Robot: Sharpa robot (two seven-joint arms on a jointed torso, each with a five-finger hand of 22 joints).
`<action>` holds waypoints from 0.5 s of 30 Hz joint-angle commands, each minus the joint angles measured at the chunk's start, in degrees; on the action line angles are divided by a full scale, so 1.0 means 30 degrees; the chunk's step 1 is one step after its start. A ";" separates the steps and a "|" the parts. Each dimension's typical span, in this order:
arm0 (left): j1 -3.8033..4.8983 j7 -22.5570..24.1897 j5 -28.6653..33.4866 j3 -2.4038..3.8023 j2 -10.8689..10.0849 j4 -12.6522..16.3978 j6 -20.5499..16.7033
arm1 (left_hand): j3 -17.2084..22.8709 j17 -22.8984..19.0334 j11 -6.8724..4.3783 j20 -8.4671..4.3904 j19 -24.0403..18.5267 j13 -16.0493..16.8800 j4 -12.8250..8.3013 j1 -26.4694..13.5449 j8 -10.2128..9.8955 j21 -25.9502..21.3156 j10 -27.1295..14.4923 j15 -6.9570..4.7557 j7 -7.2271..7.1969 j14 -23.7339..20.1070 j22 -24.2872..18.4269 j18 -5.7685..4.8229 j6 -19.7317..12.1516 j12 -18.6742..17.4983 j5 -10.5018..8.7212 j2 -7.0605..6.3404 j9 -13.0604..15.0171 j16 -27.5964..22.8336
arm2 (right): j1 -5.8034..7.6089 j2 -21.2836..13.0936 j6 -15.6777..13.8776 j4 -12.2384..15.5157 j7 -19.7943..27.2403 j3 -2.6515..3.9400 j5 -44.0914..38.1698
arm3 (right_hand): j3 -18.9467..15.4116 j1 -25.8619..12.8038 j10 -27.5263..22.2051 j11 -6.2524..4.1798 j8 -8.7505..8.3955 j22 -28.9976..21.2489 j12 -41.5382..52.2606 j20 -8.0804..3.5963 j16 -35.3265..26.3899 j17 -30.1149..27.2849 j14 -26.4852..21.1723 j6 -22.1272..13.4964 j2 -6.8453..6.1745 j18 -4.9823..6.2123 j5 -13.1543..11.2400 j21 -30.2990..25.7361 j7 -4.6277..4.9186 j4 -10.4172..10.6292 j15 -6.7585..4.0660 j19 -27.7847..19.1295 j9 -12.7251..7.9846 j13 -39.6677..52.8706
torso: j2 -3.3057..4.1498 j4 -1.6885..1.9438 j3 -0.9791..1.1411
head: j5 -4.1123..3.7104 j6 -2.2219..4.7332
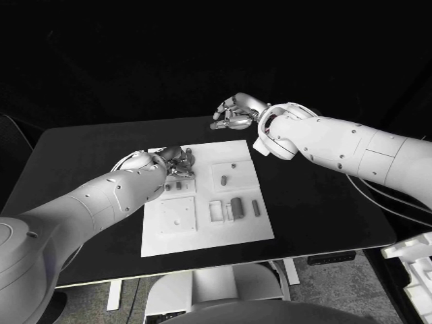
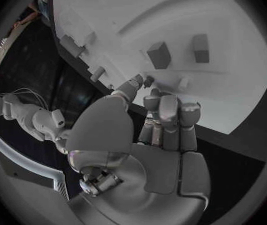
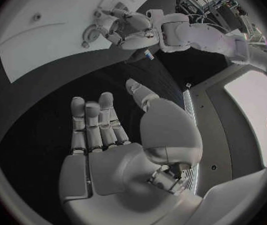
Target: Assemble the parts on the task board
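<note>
Pick-up step: my left hand [image 1: 167, 162] fingers pinched at small grey part [image 2: 148, 81] on white task board [image 1: 245, 233]; grip uncertain. Right hand [image 3: 118, 150] fingers spread, idle. Next, I judged: lift, seat it.

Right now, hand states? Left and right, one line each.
Left hand: over the task board, thumb and fingers drawn together; whether a part sits between them cannot be told.
Right hand: open, fingers extended, holding nothing, over the black table.

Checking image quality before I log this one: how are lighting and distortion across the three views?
Head view: dark surround, the white task board bright but readable, grey parts distinct. Left wrist view: strong fisheye bending of the board edge, the left hand sharp, board a dull mid-grey. Right wrist view: the right hand evenly lit, table black, the board's edge curved.
</note>
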 commanded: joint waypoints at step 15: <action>-0.0051 0.0130 0.0123 0.0017 0.0164 -0.0173 0.0419 | 0.0226 0.0996 0.0064 -0.0136 -0.0002 0.0042 0.0035 0.0004 0.0141 0.0285 -0.0174 0.0040 0.0091 -0.0198 0.0038 0.0706 0.0321 0.0120 0.0073 0.0430 0.0024 0.0191 | 0.0068 0.0077 -0.0002 0.0215 0.0027 0.0011 0.0004 | -0.0139 0.0007 0.0058 -0.0007 0.0081 -0.0022 0.0079 -0.0041 0.0072 -0.0034 0.0092 0.0069 -0.0166 -0.0087 -0.0043 0.0036 0.0041 0.0030 -0.0029 0.0034 0.0031 -0.0033 | -0.0029 0.0015 -0.0033 | -0.0138 -0.0194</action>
